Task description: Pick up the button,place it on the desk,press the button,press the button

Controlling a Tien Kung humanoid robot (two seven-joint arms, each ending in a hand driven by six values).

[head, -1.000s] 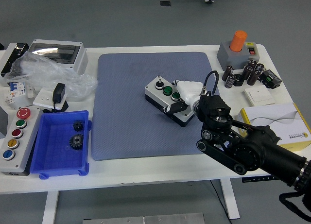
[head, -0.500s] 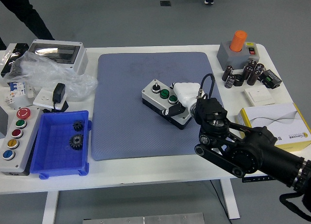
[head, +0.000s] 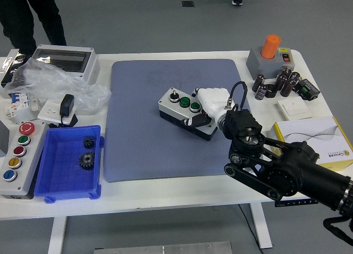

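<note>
Fingers of the right hand [head: 211, 101] were wrapped around the button box [head: 186, 112] on the blue mat [head: 143, 133].

Blue-grey mat [head: 149, 127], fine dotted weave, centre frame. Grey button box [head: 185, 112] with black base, green and black caps. White hand [head: 212, 102] on black arm [head: 281, 171]. Blue tray [head: 60, 182] lower left. Orange cylinder [head: 270, 46] upper right. White table [head: 165, 194].
</note>
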